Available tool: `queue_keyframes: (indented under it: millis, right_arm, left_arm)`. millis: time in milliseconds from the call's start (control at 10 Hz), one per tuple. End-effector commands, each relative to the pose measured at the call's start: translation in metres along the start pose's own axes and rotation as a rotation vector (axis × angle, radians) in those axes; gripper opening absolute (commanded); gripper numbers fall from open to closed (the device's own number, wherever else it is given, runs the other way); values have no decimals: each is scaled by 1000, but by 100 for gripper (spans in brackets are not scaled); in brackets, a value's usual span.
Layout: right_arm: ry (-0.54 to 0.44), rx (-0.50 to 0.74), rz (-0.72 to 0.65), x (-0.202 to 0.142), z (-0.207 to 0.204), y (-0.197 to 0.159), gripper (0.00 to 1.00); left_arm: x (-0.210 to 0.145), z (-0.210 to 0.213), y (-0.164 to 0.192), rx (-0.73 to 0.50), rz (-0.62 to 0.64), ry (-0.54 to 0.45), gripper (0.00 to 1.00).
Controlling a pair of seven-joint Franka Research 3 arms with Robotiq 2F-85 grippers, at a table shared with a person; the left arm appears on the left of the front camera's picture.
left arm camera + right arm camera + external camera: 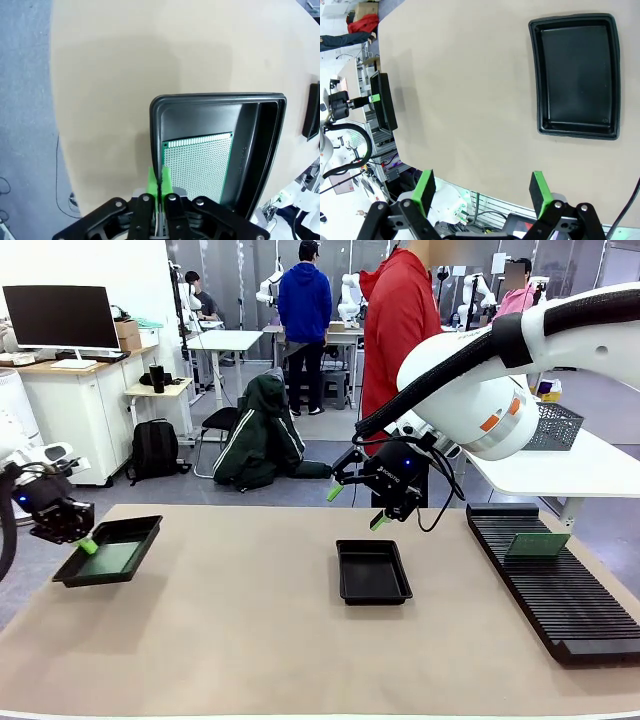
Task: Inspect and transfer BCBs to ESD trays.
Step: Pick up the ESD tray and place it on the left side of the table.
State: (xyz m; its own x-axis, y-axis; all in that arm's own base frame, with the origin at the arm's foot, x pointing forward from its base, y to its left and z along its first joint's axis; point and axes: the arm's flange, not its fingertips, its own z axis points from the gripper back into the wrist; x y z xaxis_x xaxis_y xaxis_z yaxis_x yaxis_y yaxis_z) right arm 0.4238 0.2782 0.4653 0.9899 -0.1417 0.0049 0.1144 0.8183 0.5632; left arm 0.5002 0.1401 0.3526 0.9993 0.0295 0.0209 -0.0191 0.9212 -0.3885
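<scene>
One BCB (199, 166) lies flat on the floor of the left tray (135, 530), which is near the table's (230, 630) left edge. On the left wrist camera I see the board filling most of the floor, its perforated face up. My left gripper (88, 544) is at this tray's outer long side. Its green pads (152, 181) are pinched nearly together on the raised rim, with only the thin black wall between them. The tray is lifted off the table.

The middle tray (372, 571) lies flat near the table's centre with a bare black floor. My right gripper (356, 508) hangs above its far end, touching nothing. On the right wrist camera its two fingers (425, 189) stand wide apart with nothing between them.

A second BCB (537, 545) rests tilted on the far end of the long black slotted rack (560, 605) along the table's right side, well apart from both trays. A person (398, 320) in a red top stands at the far side, behind my right arm.
</scene>
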Motion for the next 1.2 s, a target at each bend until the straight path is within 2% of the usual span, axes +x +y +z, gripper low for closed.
queue_keyframes:
  millis: [0, 600, 1100]
  right_arm:
    - [-4, -9, -4, 2, -2, 1, 100]
    - [-4, -9, -4, 2, -2, 1, 100]
    - [-4, -9, -4, 2, -2, 1, 100]
  left_arm:
    - [-8, 3, 10, 16, -9, 14, 3]
    - [-20, -23, 23, 159, 54, -18, 3]
    - [-20, -27, 26, 129, 47, -22, 3]
